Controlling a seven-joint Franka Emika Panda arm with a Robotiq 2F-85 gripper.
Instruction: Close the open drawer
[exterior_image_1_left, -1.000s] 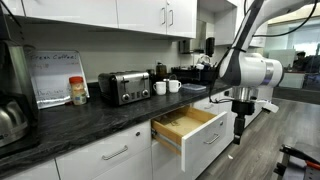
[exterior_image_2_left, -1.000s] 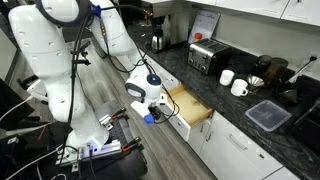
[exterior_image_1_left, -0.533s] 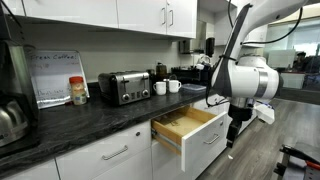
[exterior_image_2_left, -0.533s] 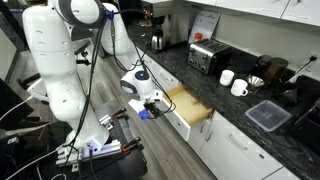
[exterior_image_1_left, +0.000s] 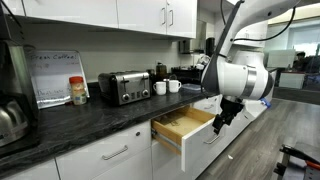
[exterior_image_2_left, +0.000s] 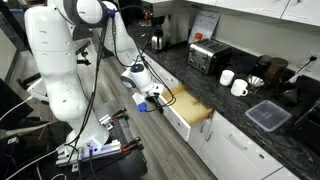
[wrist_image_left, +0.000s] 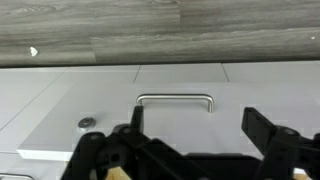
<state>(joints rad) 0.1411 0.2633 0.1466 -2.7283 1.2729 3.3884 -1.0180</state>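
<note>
The drawer (exterior_image_1_left: 184, 123) stands pulled out below the dark counter, its light wood box showing behind the flat white front. It also shows in an exterior view (exterior_image_2_left: 190, 108). My gripper (exterior_image_1_left: 216, 122) hangs just in front of the drawer front, near its outer corner, and shows again in an exterior view (exterior_image_2_left: 157, 97). In the wrist view the gripper (wrist_image_left: 197, 125) is open and empty. Its two black fingers stand in front of the white front, just above the silver bar handle (wrist_image_left: 175, 98). I cannot tell whether the fingers touch the front.
On the counter stand a toaster (exterior_image_1_left: 124, 87), two white mugs (exterior_image_1_left: 167, 87), a jar (exterior_image_1_left: 78, 91) and a kettle (exterior_image_1_left: 10, 118). A plastic container (exterior_image_2_left: 268, 115) lies further along. Matching white drawer fronts flank the open one. The robot's base with cables (exterior_image_2_left: 100, 150) sits on a dark stand.
The arm has swung in toward the drawer. The gripper has risen slightly, still about level with the drawer front.
</note>
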